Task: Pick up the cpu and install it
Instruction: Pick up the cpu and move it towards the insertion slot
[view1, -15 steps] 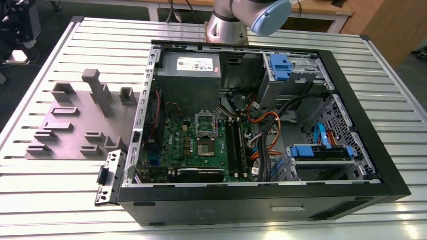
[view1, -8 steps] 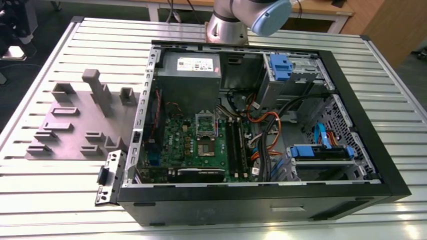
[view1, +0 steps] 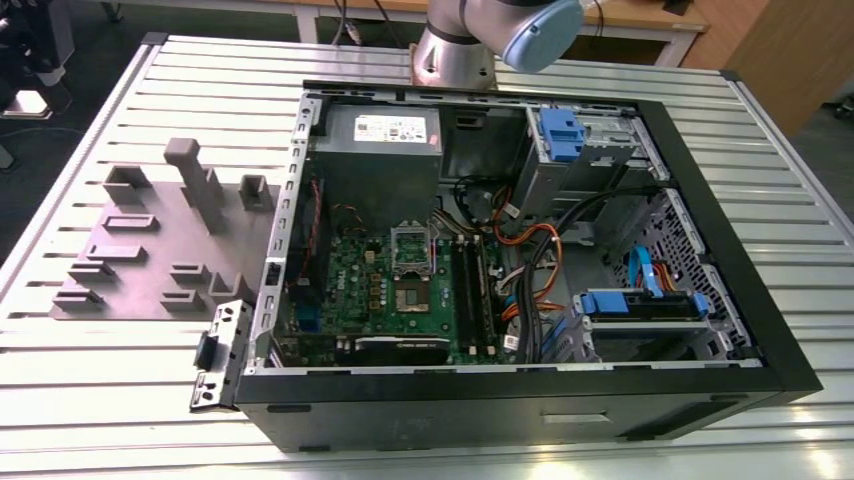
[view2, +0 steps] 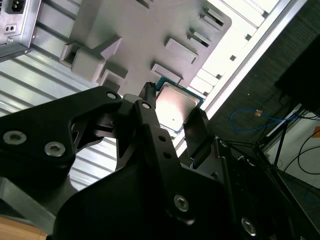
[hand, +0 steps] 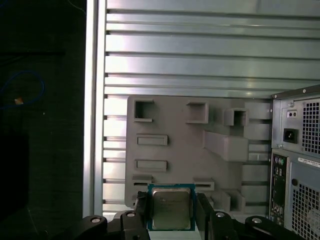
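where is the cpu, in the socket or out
Out: in both wrist views the gripper grips the cpu, the grey tray behind it.

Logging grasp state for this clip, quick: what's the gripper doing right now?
Gripper: closed on the cpu, one finger on each of two opposite edges, as seen in both wrist views.

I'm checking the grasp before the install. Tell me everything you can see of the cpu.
The cpu is a small flat square chip with a dull silver-grey metal top and a thin blue-green rim. The gripper holds it, its black fingers pressing on two opposite edges. The metal top faces the camera in both wrist views. Behind the cpu lies the grey tray.
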